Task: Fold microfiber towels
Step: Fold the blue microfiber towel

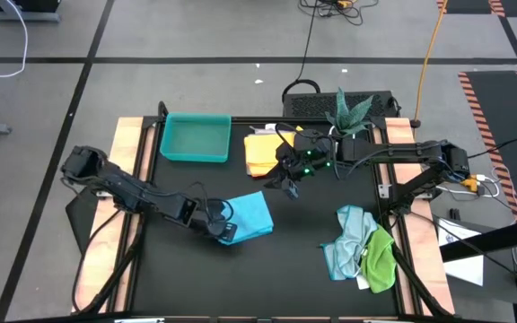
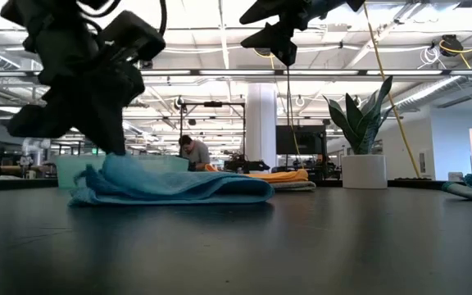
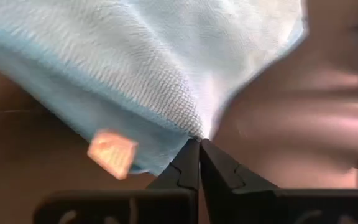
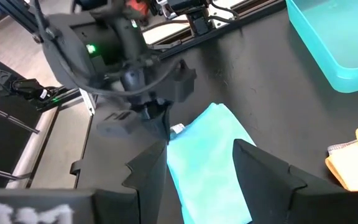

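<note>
A bright blue towel (image 1: 251, 213) lies in folds near the table's middle, with a small tag (image 3: 112, 152) by its near-left corner. My left gripper (image 1: 225, 231) is shut on that corner. My right gripper (image 1: 287, 184) hangs open above the table, just beyond the far side of the blue towel near its right end and touching nothing. A folded yellow-orange towel (image 1: 266, 152) lies on a white-grey one (image 4: 339, 148) at the back. A pale blue towel (image 1: 348, 235) and a green towel (image 1: 380, 258) lie crumpled together at the near right. My left gripper pinches the blue towel's edge (image 3: 194, 127) beside the tagged corner between its two shut fingertips (image 3: 188, 162). The fingers slant down from the table's left. The cloth rises slightly at the pinch (image 2: 115, 162), while the towel's main part lies on the table.
A teal tray (image 1: 196, 137) stands at the back left. A potted plant (image 1: 348, 112) stands at the back right. Bare dark table lies in front of the blue towel and between it and the crumpled pile. A person sits far off in the room.
</note>
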